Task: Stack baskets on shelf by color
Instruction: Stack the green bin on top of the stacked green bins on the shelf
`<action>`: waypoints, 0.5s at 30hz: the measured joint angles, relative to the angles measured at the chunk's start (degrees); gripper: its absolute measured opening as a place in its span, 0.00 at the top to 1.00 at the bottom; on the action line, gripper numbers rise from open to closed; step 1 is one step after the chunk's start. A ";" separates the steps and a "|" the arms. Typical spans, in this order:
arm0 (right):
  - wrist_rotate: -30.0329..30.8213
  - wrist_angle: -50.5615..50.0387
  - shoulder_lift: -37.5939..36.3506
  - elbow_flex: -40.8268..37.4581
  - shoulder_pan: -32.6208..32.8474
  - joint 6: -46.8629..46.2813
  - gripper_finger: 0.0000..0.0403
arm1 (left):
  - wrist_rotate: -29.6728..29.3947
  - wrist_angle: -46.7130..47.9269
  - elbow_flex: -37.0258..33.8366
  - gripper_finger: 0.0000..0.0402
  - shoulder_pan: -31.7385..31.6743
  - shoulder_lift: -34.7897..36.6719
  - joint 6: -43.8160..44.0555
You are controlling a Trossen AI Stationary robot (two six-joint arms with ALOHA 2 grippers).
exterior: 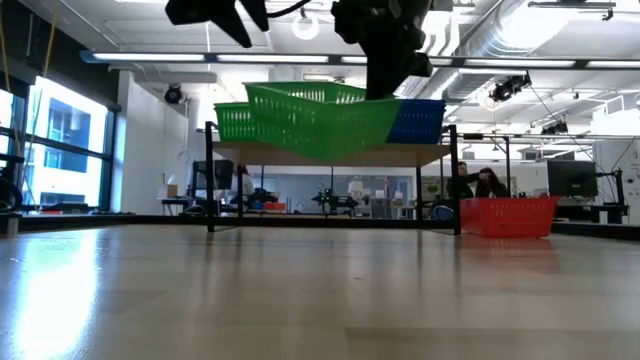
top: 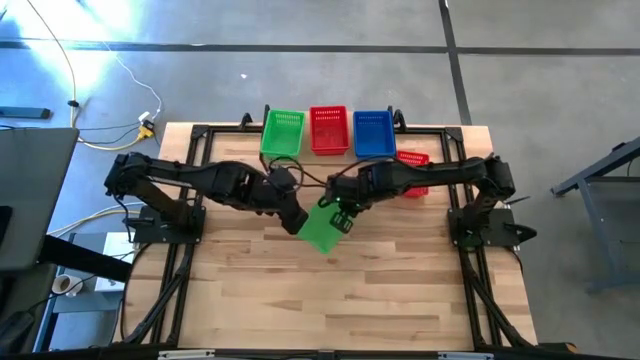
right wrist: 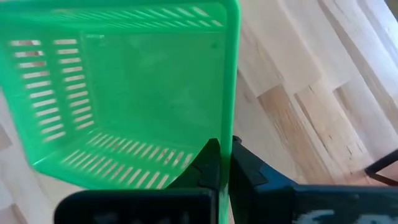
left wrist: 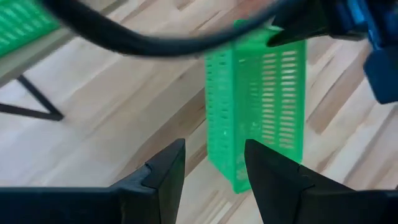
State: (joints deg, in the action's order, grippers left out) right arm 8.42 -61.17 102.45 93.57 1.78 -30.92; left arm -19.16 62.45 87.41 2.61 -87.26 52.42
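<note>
From above, the right gripper [top: 343, 212] is pinching the rim of a green basket [top: 322, 230] and holding it over the middle of the wooden table [top: 350, 300], while the left gripper [top: 293, 218] is reaching in just beside the basket's left edge, fingers spread and gripping nothing. Behind them, a second green basket [top: 282, 132], a red basket [top: 329, 130] and a blue basket [top: 374, 132] are sitting side by side on the shelf [top: 400, 128]. Another red basket [top: 412, 168] is lying on the table near the shelf's right end, partly under the right arm.

At table height, the held green basket [exterior: 325, 120] is hanging clear of the tabletop in front of the shelf [exterior: 330, 155], with the right gripper [exterior: 385, 62] clamped on its top rim. The red basket [exterior: 508, 215] is resting on the table at the right, and people are sitting in the room behind it.

Through the left wrist camera, the left gripper [left wrist: 214, 171] is standing with its fingers [left wrist: 165, 171] parted, the green basket [left wrist: 258, 106] just ahead of them and not between them.

Through the right wrist camera, the right gripper [right wrist: 224, 163] is closing tight on the rim of the green basket [right wrist: 124, 93], whose open mouth is facing the lens.
</note>
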 joint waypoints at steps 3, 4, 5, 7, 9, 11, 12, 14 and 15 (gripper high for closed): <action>-0.01 0.05 -0.01 0.01 -0.56 -0.36 1.00 | 0.30 0.17 -0.21 0.61 1.05 -1.26 -0.04; 0.03 0.19 -0.01 0.01 -0.70 -0.85 1.00 | 0.09 -0.50 -0.09 0.61 1.39 -1.89 -0.05; 0.03 0.42 -0.01 0.01 -0.90 -1.36 1.00 | 0.10 -0.77 -0.08 0.61 1.67 -2.24 -0.06; -0.04 0.61 -0.01 0.01 -1.14 -1.62 1.00 | 0.11 -0.36 -0.24 0.61 2.02 -2.61 -0.06; -0.04 0.67 -0.01 0.01 -1.16 -1.62 1.00 | -0.41 -1.78 0.05 0.61 2.13 -3.78 -0.06; -0.45 1.07 -0.01 0.01 -1.14 -1.64 1.00 | -0.58 -0.59 -0.34 0.61 2.13 -4.53 -0.07; -0.45 1.20 -0.01 0.01 -1.12 -1.64 1.00 | -0.86 -1.21 -0.23 0.61 2.12 -5.02 -0.06; -0.58 1.20 -0.01 0.01 -1.09 -1.64 1.00 | -1.10 -2.45 0.00 0.61 2.05 -5.72 -0.25; -0.88 1.34 -0.01 0.01 -1.09 -1.64 1.00 | -0.67 -1.98 -0.19 0.61 1.96 -6.02 -0.62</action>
State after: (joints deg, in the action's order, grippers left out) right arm 7.53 -59.83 102.43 93.58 0.69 -32.56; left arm -19.83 60.47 87.22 4.56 -93.27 51.80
